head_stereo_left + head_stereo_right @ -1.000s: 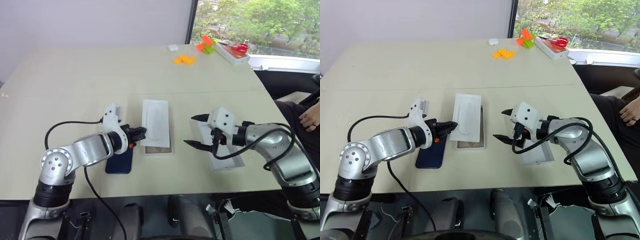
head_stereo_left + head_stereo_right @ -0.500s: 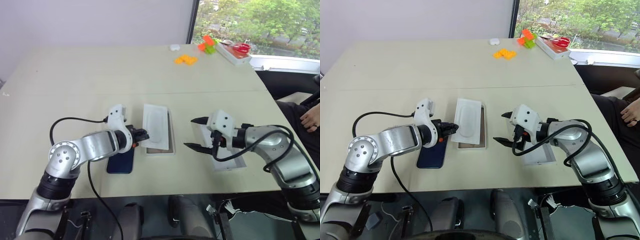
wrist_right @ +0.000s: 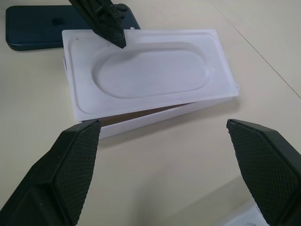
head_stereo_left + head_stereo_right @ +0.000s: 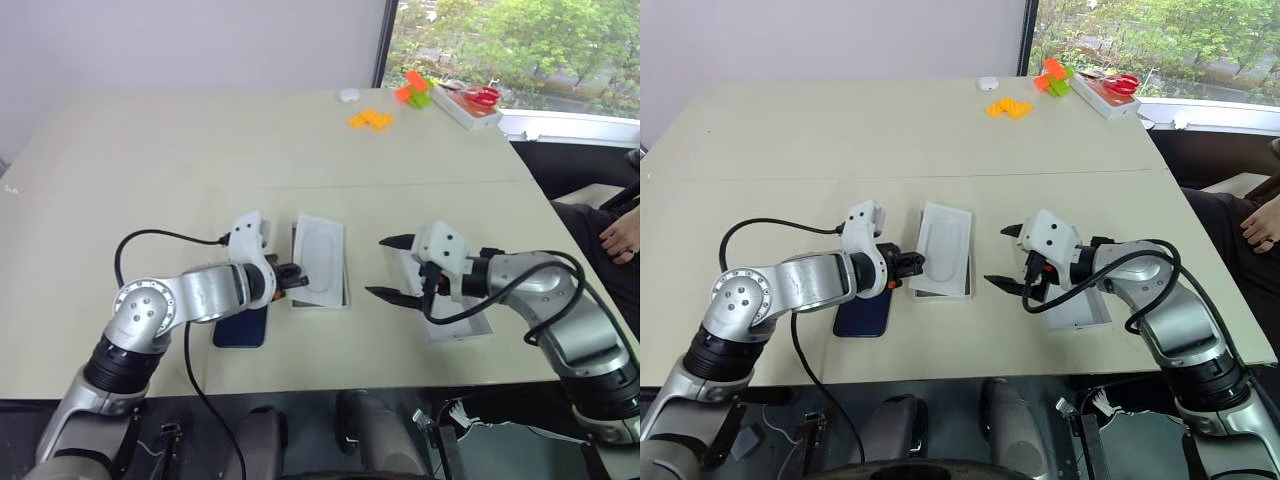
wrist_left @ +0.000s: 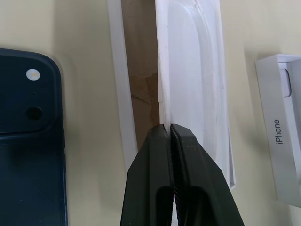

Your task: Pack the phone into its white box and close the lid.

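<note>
Table: a broad beige tabletop carries everything.
Phone: the slim dark navy-blue smartphone with a glossy back lies flat, camera cluster up, near the front edge and just beside the left side of the white box; the left arm crosses over its far end.
White box: the shallow white cardboard tray with low walls and a brownish floor sits in the middle of the table, between the two grippers.
Insert: a flat white moulded insert with an oval hollow lies on top of the tray, shifted toward the robot's right so that a strip of brown floor shows along the tray's left side.
Left gripper: the left gripper has its two black fingers pressed together, pinching the thin left edge of the insert, near the end closest to the robot.
Right gripper: the right gripper hangs above the table to the right of the tray, fingers spread wide apart with nothing between them, pointing toward the tray.
Lid: the white rectangular cardboard cover with taller walls and "iPhone" lettering on its side lies right of the tray, mostly under the right gripper and wrist.
Far corner: orange and green plastic blocks and a white tray holding red-handled scissors lie by the window, well apart from the work.
Right edge: a person's hand rests just past the table.
</note>
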Robot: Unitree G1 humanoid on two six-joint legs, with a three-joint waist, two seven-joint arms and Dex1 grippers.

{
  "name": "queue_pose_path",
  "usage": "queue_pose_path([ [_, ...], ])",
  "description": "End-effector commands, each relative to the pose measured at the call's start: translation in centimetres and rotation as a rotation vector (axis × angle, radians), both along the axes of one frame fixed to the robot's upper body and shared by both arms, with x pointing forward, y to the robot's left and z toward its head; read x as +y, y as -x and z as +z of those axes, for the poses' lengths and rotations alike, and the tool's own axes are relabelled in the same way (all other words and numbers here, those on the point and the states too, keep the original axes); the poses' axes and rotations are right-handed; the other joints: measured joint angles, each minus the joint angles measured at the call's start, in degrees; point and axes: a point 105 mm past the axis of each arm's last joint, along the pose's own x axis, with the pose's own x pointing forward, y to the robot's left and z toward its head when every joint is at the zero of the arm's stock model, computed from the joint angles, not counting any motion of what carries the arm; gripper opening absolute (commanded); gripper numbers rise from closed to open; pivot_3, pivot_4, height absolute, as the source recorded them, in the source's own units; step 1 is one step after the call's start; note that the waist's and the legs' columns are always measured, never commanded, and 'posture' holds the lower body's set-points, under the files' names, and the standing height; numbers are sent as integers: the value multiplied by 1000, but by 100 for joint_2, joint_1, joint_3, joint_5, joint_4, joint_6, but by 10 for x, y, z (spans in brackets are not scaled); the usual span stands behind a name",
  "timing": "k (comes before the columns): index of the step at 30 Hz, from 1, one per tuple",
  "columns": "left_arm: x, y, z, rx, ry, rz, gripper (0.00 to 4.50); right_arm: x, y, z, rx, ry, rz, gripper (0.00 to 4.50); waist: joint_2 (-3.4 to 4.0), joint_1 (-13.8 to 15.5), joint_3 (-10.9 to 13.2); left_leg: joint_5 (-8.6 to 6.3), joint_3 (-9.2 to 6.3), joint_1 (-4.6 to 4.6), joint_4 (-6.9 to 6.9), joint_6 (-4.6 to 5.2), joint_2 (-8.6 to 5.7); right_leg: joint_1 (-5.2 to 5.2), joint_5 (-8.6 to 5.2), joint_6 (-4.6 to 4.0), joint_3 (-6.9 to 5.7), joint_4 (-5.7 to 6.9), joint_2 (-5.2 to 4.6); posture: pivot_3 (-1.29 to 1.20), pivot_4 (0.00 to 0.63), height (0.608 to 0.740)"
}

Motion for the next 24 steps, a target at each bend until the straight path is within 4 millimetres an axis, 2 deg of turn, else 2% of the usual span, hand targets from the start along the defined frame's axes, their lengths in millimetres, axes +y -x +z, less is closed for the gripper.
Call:
queue_pose_path([
  [1, 2, -1, 7, -25, 9, 25, 36, 6, 2, 9, -51, -6, 29, 4500, 0, 0, 0, 0, 0, 0, 0, 0, 0, 0, 0, 0, 0, 0, 0, 0, 150, 727],
  [12, -3, 0, 1, 10, 42, 55, 36, 8, 1, 10, -58, -4, 36, 4500, 0, 2, 0, 0, 0, 0, 0, -1, 0, 0, 0, 0, 0, -1, 0, 0, 150, 727],
  [16, -5, 1, 1, 9, 51, 44, 1462, 8, 1, 10, -60, -4, 37, 4500, 0, 1, 0, 0, 0, -1, 0, -1, 0, 0, 1, 1, 0, -1, 0, 0, 150, 727],
  [21, -7, 5, 5, -7, 69, 6, 4149, 10, 0, 12, -63, -6, 41, 4500, 0, -4, 0, 0, 1, 0, -2, -1, 0, 19, -3, -1, -1, -3, 0, 0, 150, 727],
  [22, -6, 5, 8, -18, 73, -4, 4466, 10, 1, 12, -63, -6, 42, 4500, 0, -6, 0, 0, 1, 0, -2, -1, 0, 20, -9, 7, -1, -3, 1, 0, 150, 727],
  [24, -4, 7, 15, -48, 92, -31, 4466, 10, 1, 12, -62, -8, 43, 4500, 0, -12, 0, 0, 1, 0, -2, -1, 0, 19, -15, 16, -1, -3, 2, 0, 150, 727],
])
